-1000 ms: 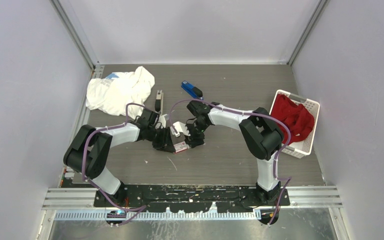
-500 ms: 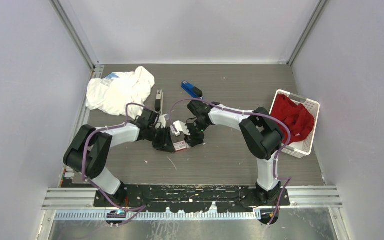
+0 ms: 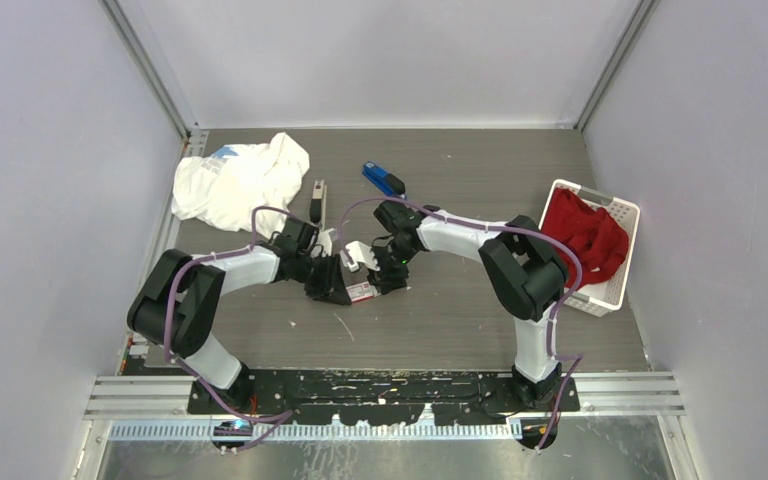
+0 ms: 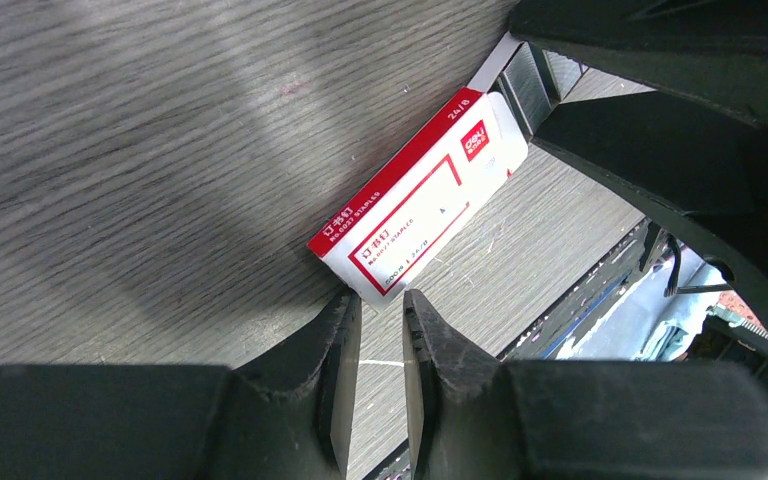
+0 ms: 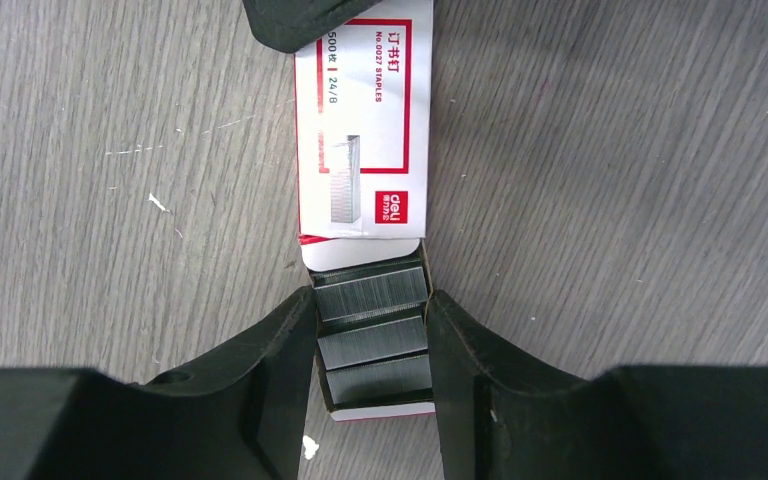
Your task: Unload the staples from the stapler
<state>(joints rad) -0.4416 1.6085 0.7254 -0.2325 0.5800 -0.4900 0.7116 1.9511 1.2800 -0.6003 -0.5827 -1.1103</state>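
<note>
A white-and-red staple box [image 5: 365,150] lies flat on the table between both grippers, its tray pulled partly out. The staples [image 5: 373,330] show as three grey strips in that tray. My right gripper [image 5: 372,310] straddles the tray, both fingers against its sides. My left gripper [image 4: 380,305] is nearly closed, its tips pinching the near corner of the box [image 4: 410,215]. From above, the left gripper [image 3: 343,288] and right gripper [image 3: 385,277] meet at the box [image 3: 362,292]. The blue-and-black stapler [image 3: 384,180] lies apart, farther back on the table.
A slim dark-and-silver object [image 3: 317,200] lies behind the left arm. A crumpled white cloth [image 3: 240,180] sits at the back left. A white basket [image 3: 622,210] holding red cloth [image 3: 585,235] stands at the right edge. Small white specks dot the table.
The right gripper's fingers have closed in against the sides of the tray. Both arms and the box stay where they were.
</note>
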